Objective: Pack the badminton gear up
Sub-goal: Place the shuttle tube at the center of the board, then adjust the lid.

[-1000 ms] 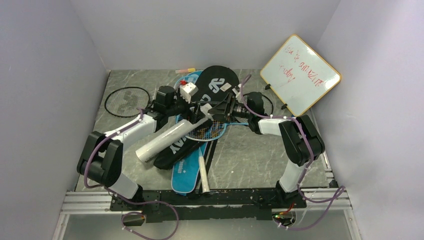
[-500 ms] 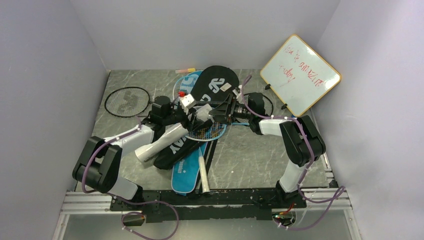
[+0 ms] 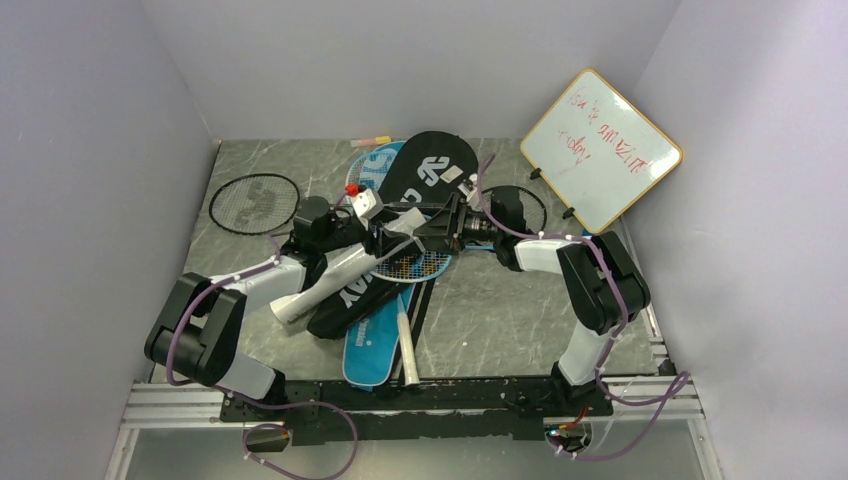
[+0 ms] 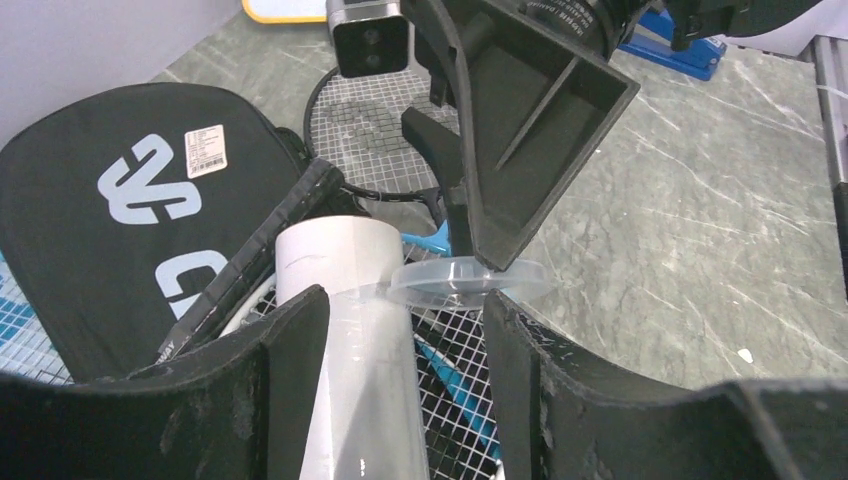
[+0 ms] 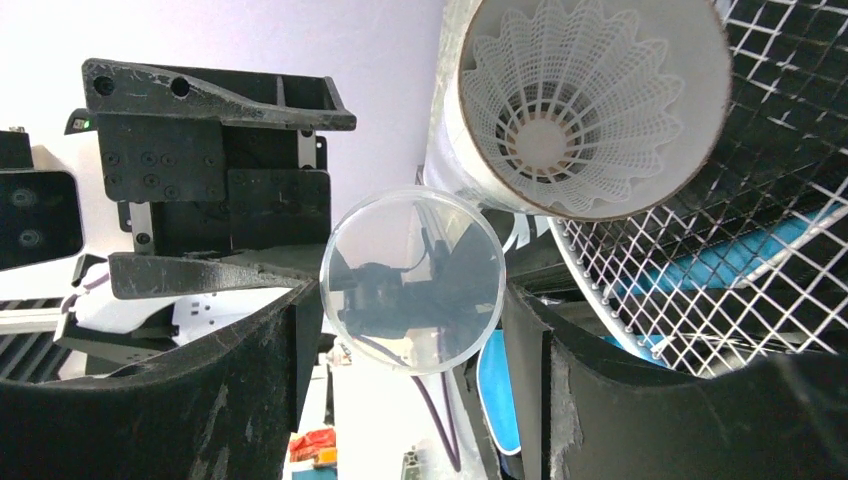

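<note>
shuttlecock [image 5: 575,110] sits just inside the open mouth of the white tube [image 4: 345,330], skirt facing out, so it's stowed and the tube only wants capping. Tube lies diagonally mid-table, mouth to the far right, closed end near left, resting on the black bag [image 4: 100,250] and the strung head of the light-blue-framed racket [image 3: 415,262]. Blue bag [image 3: 375,345] is under the pile, with its near end sticking out. left gripper [image 4: 400,312] is above and beside the tube near the mouth, jaws spread: both fingers are clear of the tube, so no clamp yet. My read is that it's there to steady the tube for capping. right gripper [image 5: 410,300] comes in from the right, pinching the clear lid [image 5: 412,280] by its rim. The lid is just beside the tube mouth, offset to one side, not seated and not lined up. So the shuttlecock is just ahead of the left fingers and right next to the right ones. black-framed racket [image 3: 255,203] lies alone far left, well apart, untouched. Neither racket is bagged, so packing is at an early stage.
</note>
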Controlling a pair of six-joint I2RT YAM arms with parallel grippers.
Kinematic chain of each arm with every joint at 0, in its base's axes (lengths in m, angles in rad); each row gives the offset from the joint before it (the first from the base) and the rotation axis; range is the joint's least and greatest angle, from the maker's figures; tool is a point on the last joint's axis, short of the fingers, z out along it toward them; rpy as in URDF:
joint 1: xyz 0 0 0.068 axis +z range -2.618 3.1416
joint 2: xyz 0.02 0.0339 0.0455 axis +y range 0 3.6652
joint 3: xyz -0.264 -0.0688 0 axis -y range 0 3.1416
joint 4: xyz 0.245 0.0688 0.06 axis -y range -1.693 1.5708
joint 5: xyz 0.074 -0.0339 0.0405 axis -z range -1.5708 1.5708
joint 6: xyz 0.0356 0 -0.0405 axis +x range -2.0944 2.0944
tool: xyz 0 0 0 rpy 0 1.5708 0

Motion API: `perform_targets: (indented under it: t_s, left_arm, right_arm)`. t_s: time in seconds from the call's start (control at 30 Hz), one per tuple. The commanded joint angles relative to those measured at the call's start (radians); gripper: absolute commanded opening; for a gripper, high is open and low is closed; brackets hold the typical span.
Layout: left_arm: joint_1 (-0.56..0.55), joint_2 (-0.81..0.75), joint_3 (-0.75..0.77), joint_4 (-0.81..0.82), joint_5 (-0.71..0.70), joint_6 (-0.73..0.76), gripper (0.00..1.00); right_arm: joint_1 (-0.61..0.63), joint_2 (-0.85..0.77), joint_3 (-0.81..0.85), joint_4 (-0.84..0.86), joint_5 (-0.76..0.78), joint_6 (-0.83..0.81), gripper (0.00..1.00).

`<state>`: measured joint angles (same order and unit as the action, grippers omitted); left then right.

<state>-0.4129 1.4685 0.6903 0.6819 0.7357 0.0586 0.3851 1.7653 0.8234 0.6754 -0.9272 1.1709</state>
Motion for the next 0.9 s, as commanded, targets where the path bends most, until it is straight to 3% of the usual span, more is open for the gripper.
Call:
perform_targets:
  t_s: [0.0,0.27,0.43,0.77,0.87]
  left_arm:
    - [0.003,-0.008,0.024,0.023,0.078,0.012,0.61]
    - [0.003,-0.009,0.031,-0.008,0.108,0.049,0.59]
    - [0.003,-0.013,0.039,-0.023,0.121,0.063,0.46]
    - [0.003,-0.020,0.048,-0.052,0.118,0.075,0.50]
    - [0.003,-0.020,0.053,-0.061,0.121,0.078,0.43]
  right_arm:
    - [0.016,-0.025,0.015,0.062,-0.033,0.020,0.67]
    - [0.023,-0.031,0.009,0.109,-0.052,0.067,0.67]
    - [0.028,-0.052,-0.005,0.101,-0.059,0.072,0.67]
    - [0.042,-0.057,-0.015,0.136,-0.079,0.112,0.66]
    - [0.048,-0.054,-0.012,0.146,-0.082,0.122,0.67]
